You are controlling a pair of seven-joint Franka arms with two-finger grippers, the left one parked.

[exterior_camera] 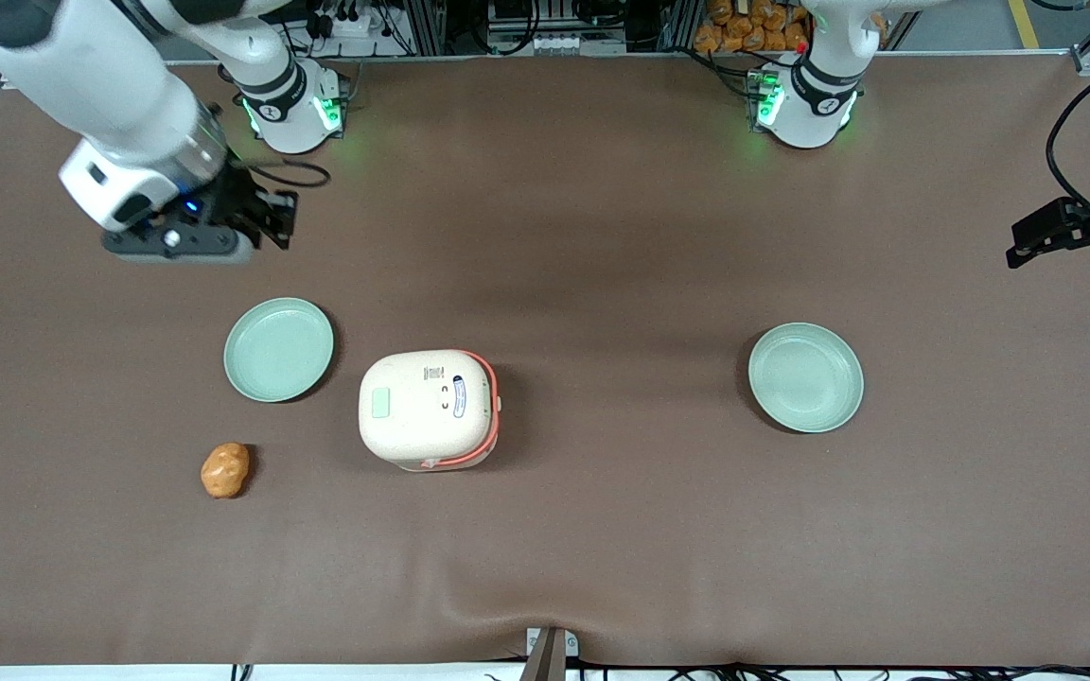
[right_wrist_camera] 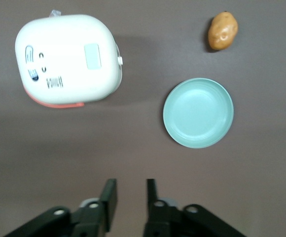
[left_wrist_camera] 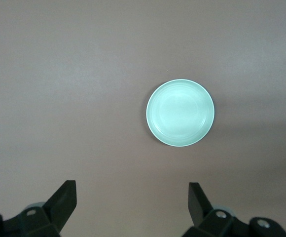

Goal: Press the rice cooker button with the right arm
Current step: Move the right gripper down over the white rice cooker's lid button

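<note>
cream rice cooker (exterior_camera: 425, 407), black pincer (right_wrist_camera: 128, 195)

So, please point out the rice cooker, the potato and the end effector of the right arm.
rice cooker (exterior_camera: 424, 407): front view, middle of its closed lid.
potato (exterior_camera: 224, 470): front view, middle of its skin.
end effector (right_wrist_camera: 131, 197): right wrist view, narrow gap between its fingertips.

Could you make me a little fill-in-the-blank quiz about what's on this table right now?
1. The rice cooker has its lid ____.
2. The number of pale green plates on the brown table is ____.
3. The gripper hangs above the table, farther from the front camera than the nearest plate, and holds ____.
4. The orange-brown lump nearest the front camera looks like a ____.

Missing words: closed; two; nothing; potato
</note>
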